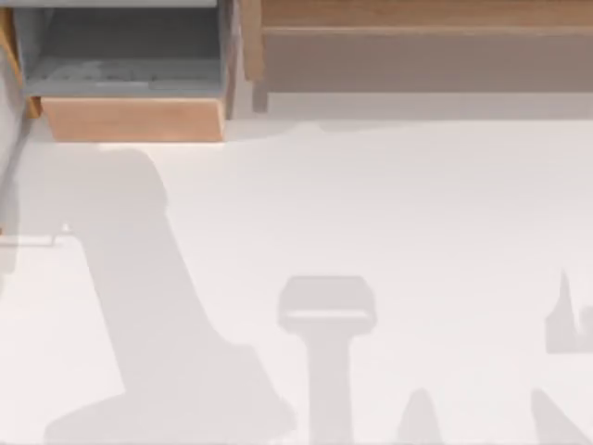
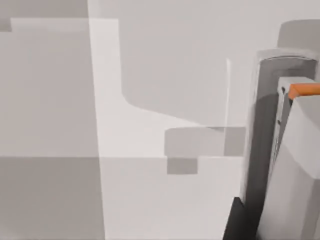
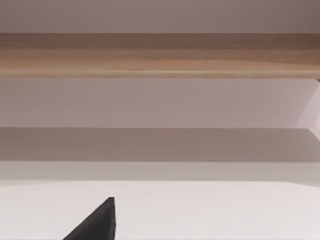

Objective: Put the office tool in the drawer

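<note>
The drawer stands open at the table's far left, showing its grey interior and its plain wooden front panel. In the left wrist view the office tool looms close to the camera, white and rounded, with a dark slot along its length and an orange bit near its top. It hangs above the white table, and my left gripper is shut on it, a black finger lying against its side. A dark part of my right gripper juts in low in the right wrist view, facing the shelf.
A long wooden shelf runs along the far edge to the right of the drawer, and its board spans the right wrist view. Arm shadows fall across the white table at the left and near edge.
</note>
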`<state>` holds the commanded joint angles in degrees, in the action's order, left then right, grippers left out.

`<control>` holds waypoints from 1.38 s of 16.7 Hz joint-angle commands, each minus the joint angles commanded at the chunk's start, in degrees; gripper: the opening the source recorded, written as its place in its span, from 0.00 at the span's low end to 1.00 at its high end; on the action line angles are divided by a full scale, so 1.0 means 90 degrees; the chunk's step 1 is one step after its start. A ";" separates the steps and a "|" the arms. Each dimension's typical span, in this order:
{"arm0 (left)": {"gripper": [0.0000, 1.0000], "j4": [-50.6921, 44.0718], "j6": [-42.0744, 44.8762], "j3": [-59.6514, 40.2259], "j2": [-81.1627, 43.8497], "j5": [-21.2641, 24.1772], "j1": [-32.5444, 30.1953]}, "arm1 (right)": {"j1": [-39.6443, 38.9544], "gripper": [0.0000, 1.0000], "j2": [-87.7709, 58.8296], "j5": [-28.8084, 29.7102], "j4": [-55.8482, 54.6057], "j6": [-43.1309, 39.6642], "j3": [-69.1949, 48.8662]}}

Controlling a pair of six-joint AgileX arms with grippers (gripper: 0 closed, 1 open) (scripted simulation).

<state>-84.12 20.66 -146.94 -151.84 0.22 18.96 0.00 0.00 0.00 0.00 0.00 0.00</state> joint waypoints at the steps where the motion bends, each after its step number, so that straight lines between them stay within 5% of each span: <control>1: 0.00 -0.0079 0.0017 -0.0064 -0.0046 0.0015 0.0001 | 0.0000 1.00 0.0000 0.0000 0.0000 0.0000 0.0000; 20: 0.00 0.0210 0.0028 0.0323 0.0018 0.0023 0.0005 | 0.0000 1.00 0.0000 0.0000 0.0000 0.0000 0.0000; 23: 0.23 0.0210 0.0028 0.0323 0.0018 0.0023 0.0005 | 0.0000 1.00 0.0000 0.0000 0.0000 0.0000 0.0000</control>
<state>-82.23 20.91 -144.03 -151.68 0.42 19.01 0.00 0.00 0.00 0.00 0.00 0.00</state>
